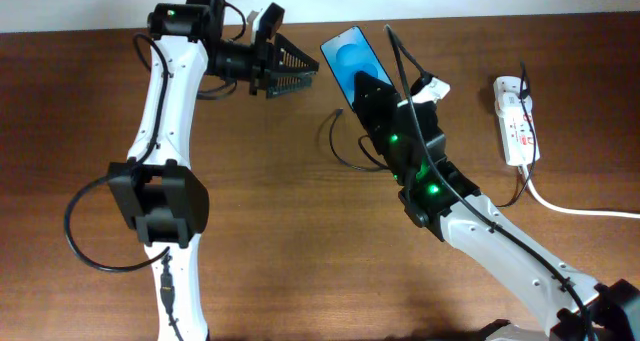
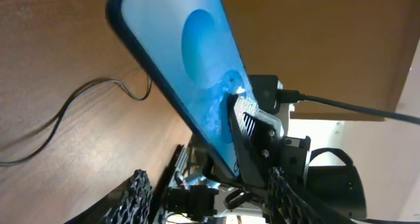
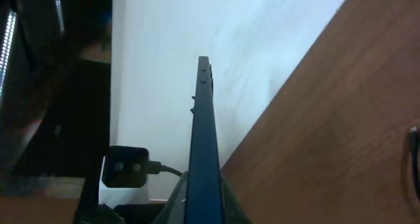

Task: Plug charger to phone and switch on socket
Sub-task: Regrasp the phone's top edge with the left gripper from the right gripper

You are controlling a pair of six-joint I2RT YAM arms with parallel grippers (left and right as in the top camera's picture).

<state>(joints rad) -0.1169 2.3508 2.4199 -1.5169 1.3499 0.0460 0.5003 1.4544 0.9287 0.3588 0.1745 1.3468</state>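
Both arms reach the far side of the bench [image 1: 300, 266]. Your right end effector [image 1: 366, 87] clamps the phone [image 1: 345, 53] by its lower end, raised and tilted (blue screen facing the left arm). Your left end effector [image 1: 290, 56] gapes wide, empty, just beside it. The charger [image 1: 325, 139] lies slack on the bench; the socket [image 1: 515, 121] sits well apart.

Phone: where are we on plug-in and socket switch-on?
Done: the phone is held tilted off the table in the right gripper.
In hand: the left gripper is beside the phone, open and empty.
Left: the charger lies loose on the table, not plugged in. The socket is untouched, and its switch state is too small to tell.
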